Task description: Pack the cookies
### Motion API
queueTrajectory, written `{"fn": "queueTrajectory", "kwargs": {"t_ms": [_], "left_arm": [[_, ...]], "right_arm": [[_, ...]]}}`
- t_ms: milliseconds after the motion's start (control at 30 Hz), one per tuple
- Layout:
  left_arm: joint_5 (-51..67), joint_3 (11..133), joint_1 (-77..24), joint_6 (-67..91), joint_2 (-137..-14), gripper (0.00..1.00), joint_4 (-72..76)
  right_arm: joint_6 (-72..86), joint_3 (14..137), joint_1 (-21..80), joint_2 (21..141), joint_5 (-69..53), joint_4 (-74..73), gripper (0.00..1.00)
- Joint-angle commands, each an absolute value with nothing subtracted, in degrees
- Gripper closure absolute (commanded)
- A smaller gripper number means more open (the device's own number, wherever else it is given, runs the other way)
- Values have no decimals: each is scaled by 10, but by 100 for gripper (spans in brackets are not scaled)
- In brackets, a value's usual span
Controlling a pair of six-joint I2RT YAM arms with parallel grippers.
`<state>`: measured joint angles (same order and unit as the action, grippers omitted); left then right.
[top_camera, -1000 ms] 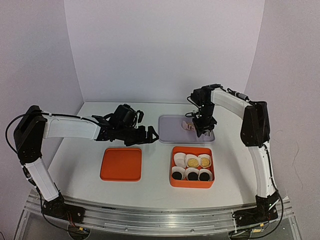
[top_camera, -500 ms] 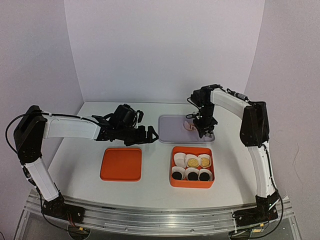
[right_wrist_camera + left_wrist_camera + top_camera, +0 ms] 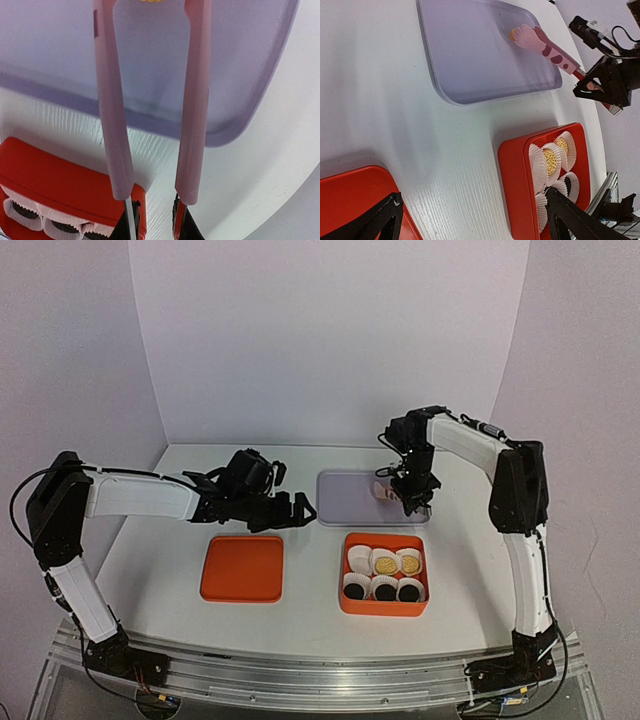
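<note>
Six round cookies (image 3: 385, 562) | fluted paper cups (image 3: 358, 556) | glossy box (image 3: 385, 609) | pink tongs (image 3: 547, 49)

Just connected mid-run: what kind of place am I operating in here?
Most likely a lab test cell, not a real kitchen: plain backdrop panels box in a white table, an aluminium rail runs along its near edge, and the props are few: a lavender tray, an orange box, pink tongs.

Lavender tray (image 3: 345, 495) beneath the right gripper (image 3: 414, 500), pink tongs (image 3: 545, 47) in its grip, orange box (image 3: 384, 611) of fluted paper cups (image 3: 358, 558) nearby, orange lid (image 3: 241, 568) by left gripper (image 3: 298, 508), white tabletop (image 3: 160, 540).
</note>
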<state>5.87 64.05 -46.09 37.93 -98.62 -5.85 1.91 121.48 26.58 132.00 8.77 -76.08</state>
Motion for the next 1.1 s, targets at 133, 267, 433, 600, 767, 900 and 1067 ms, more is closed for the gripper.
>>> {"fn": "queueTrajectory", "kwargs": {"t_ms": [133, 267, 433, 600, 767, 900, 1067], "left_arm": [[63, 622, -461, 383, -947, 0, -29], [63, 614, -461, 384, -944, 0, -21], [65, 613, -461, 385, -943, 0, -17], [68, 611, -461, 386, -943, 0, -16], [71, 617, -461, 386, -948, 0, -17], [75, 622, -461, 386, -952, 0, -15], [75, 617, -461, 389, -950, 0, -14]], "right_arm": [[36, 1111, 318, 1144, 67, -782, 95], [56, 1049, 344, 1079, 23, -780, 95], [76, 958, 373, 998, -50, -773, 96], [84, 876, 395, 941, -126, -774, 96], [76, 840, 404, 926, -184, -772, 96], [64, 839, 411, 940, -212, -766, 96], [70, 845, 412, 969, -226, -758, 96]]}}
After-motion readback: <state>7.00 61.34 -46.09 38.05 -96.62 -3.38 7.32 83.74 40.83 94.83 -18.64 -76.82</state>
